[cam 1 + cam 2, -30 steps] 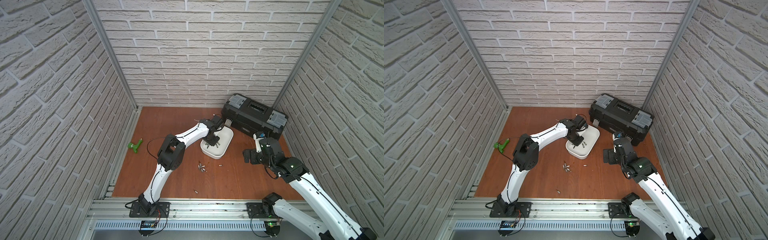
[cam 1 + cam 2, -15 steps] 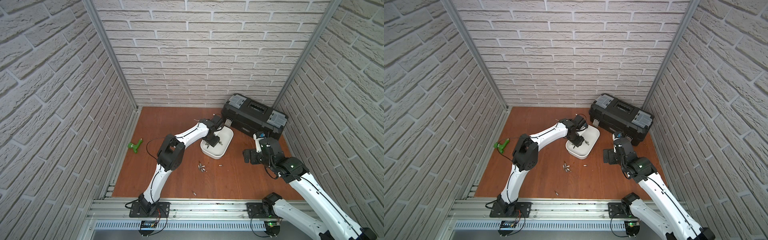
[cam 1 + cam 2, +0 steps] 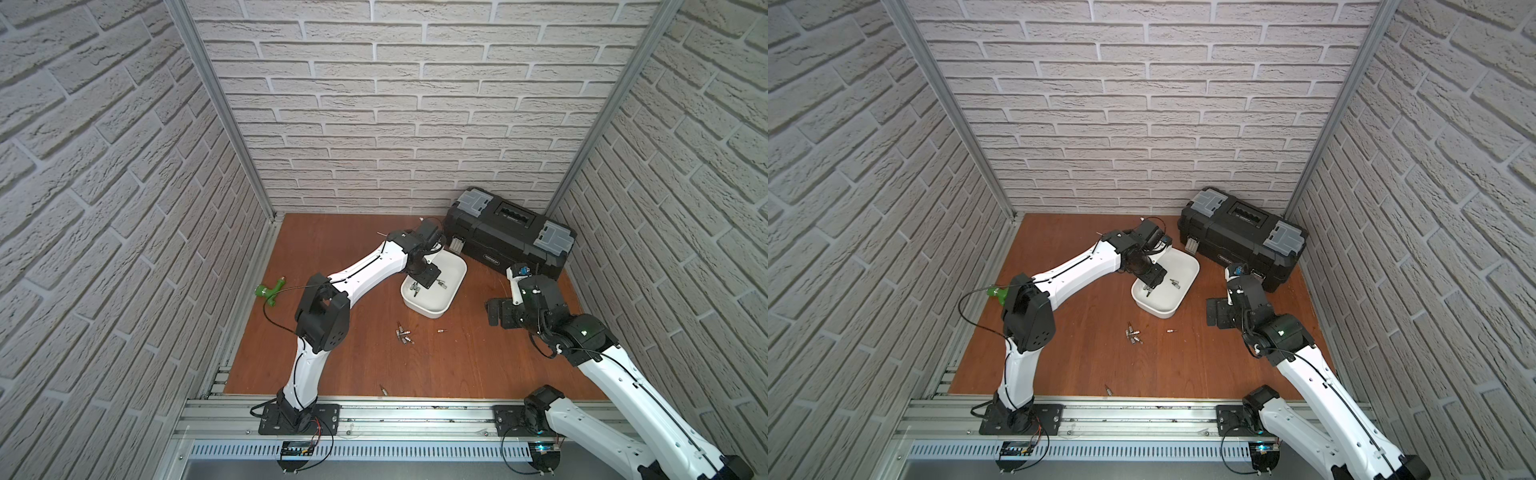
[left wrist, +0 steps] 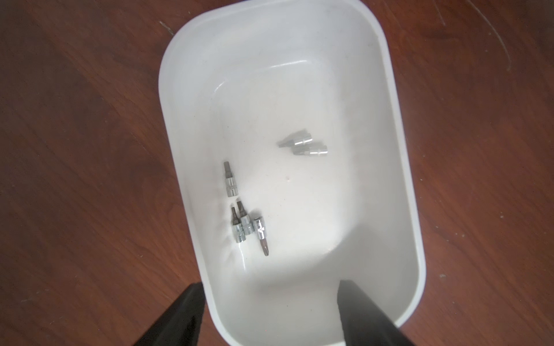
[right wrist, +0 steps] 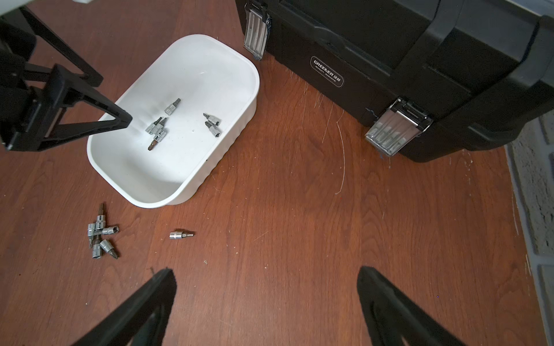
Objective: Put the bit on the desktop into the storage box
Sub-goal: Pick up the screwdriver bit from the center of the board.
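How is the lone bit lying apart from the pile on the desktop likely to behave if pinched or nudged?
The lone bit has a round, shiny metal body and lies on its side on the desktop, so a nudge would probably roll it. Small and polished, it may slip from a pinch. It looks rigid, unlikely to bend.

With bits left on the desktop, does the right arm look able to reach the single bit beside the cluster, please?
Probably yes: the right claw is open and empty, and the single bit lies on bare desktop between it and the cluster, with nothing in the way.
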`<state>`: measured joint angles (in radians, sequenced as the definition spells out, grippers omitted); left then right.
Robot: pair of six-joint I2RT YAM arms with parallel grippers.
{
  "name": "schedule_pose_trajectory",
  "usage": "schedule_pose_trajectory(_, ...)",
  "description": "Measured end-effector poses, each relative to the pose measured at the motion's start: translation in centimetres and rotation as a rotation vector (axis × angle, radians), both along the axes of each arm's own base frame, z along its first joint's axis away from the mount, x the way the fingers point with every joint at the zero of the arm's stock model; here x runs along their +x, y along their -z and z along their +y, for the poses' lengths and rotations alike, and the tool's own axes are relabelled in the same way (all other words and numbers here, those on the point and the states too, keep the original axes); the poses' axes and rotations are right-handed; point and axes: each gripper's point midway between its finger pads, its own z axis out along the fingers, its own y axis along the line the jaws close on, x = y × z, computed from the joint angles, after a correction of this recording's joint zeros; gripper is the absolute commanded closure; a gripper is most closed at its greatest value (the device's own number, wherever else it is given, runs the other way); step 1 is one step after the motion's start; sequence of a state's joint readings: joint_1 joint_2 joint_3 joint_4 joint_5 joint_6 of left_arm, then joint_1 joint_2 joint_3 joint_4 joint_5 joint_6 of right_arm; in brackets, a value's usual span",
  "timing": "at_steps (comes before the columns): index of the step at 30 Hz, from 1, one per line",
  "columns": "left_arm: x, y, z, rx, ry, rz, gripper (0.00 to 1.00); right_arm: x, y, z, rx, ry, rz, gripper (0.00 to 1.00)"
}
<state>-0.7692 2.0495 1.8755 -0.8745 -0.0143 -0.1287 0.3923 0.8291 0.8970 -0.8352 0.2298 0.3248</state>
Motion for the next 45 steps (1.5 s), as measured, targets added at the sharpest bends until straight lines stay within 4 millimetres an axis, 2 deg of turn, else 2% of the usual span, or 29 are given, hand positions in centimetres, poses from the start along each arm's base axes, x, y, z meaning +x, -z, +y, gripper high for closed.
schedule_pose_trajectory(24, -3.9, -3.6, 7.3, -0.033, -0.119, -0.078, 0.11, 0.0, 0.5, 0.5, 0.006, -0.024, 0.030, 0.01)
schedule_pose_trajectory(36, -8.3, -3.2, 12.6, -0.067, -0.239, -0.070, 0.03, -0.5, 1.0, 1.7, 0.047, -0.072, 0.084, 0.01)
schedule_pose_trajectory(41, -10.3, -2.2, 15.5, -0.071, -0.315, -0.060, 0.02, -0.8, 1.2, 2.7, 0.081, -0.109, 0.118, 0.00)
schedule_pose_trajectory(45, -10.9, -1.2, 18.7, -0.103, -0.425, -0.046, 0.02, -1.6, 0.9, 4.0, 0.108, -0.155, 0.147, 0.00)
